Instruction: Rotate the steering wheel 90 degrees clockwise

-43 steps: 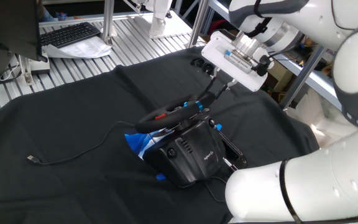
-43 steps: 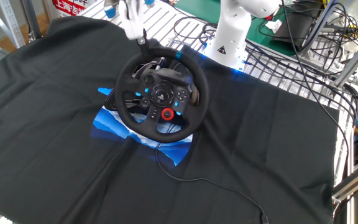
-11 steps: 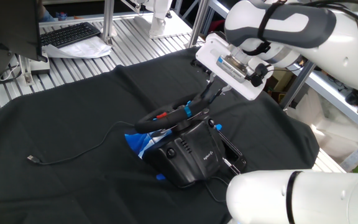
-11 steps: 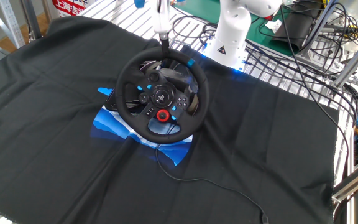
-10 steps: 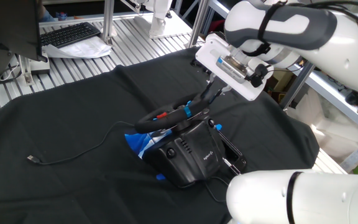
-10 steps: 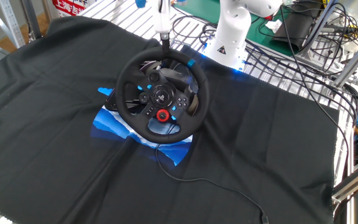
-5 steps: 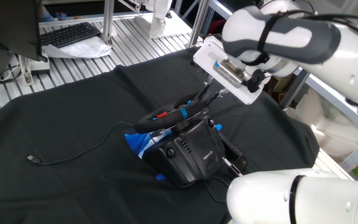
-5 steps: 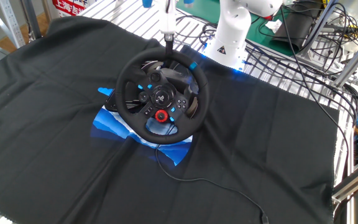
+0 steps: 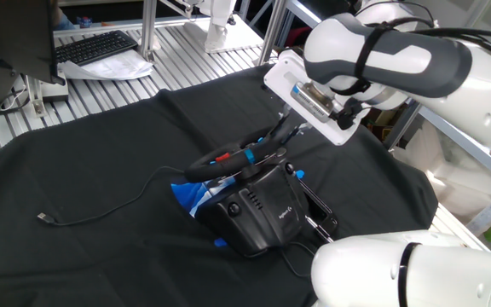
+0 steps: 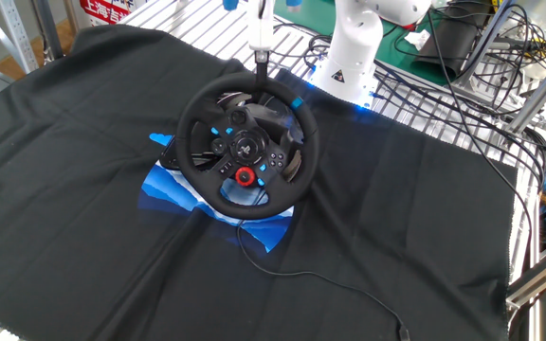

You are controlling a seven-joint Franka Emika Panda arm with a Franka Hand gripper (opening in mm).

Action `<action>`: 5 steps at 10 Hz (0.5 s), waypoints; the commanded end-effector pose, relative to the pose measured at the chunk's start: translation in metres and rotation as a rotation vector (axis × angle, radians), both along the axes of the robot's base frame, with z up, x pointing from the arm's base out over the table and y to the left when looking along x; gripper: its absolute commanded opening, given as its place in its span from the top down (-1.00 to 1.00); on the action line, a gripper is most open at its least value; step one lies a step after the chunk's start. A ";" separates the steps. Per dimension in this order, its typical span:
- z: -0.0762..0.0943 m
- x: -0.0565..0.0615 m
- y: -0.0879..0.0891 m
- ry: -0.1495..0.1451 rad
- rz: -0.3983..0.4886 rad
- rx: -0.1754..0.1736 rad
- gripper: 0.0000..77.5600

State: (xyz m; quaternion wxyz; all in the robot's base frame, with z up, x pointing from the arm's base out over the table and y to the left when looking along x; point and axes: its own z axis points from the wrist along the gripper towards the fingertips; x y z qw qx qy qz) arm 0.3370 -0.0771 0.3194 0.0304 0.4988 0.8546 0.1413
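Note:
The black steering wheel (image 10: pixel 247 144) stands on its bulky black base (image 9: pixel 258 211) on a black cloth. It faces the camera in the other fixed view. Its blue rim stripe (image 10: pixel 297 98) sits at the upper right and the red hub button (image 10: pixel 245 175) is below centre. In one fixed view the wheel (image 9: pixel 220 162) shows edge-on from behind. My gripper (image 10: pixel 261 64) comes down from above and is shut on the top of the rim. It also shows in one fixed view (image 9: pixel 273 141), with the fingers closed on the rim's far edge.
A blue and white sheet (image 10: pixel 171 189) lies under the base. A thin cable (image 10: pixel 335 282) runs from the wheel over the cloth and ends in a plug (image 9: pixel 44 218). A keyboard (image 9: pixel 96 47) lies at the back left. The robot's pedestal (image 10: pixel 354 52) stands behind the wheel.
My gripper has moved a little to the right along the top of the rim. The wheel has turned slightly clockwise with it, and the blue stripe has moved down to the right.

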 end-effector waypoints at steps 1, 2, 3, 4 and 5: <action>-0.013 -0.012 0.013 0.019 -0.038 -0.006 0.97; -0.012 -0.013 0.014 0.017 -0.047 -0.007 0.97; -0.011 -0.013 0.015 0.015 -0.055 -0.009 0.97; -0.011 -0.014 0.016 0.013 -0.062 -0.011 0.97; -0.011 -0.014 0.017 0.012 -0.066 -0.015 0.97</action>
